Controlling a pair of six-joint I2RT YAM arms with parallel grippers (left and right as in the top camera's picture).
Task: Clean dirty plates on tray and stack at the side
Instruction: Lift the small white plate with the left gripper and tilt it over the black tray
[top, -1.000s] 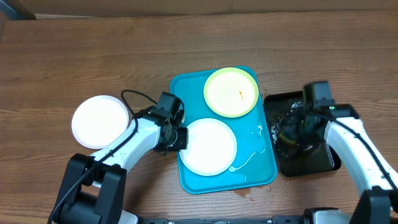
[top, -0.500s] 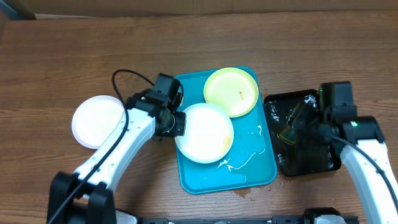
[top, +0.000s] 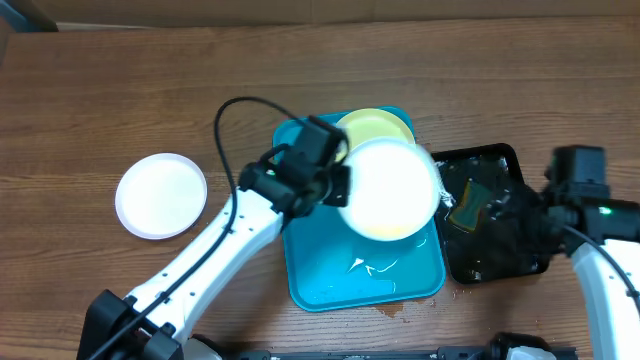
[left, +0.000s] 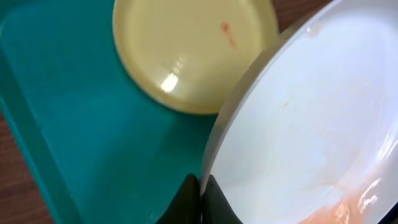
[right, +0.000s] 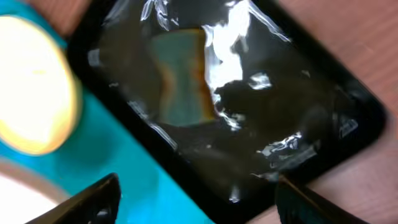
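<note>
Your left gripper pinches the white plate by its rim; right gripper is spread wide over the black tray. Since before, the plate rose off the tray, toward the desk's right edge.

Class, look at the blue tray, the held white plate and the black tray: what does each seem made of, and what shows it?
The blue tray: likely glossy moulded plastic; uniform colour, rounded corners. The held white plate: smooth, shiny, plastic or glazed ceramic, unclear; bright highlights. The black tray: probably plastic, wet or film-covered; crinkled glints.
</note>
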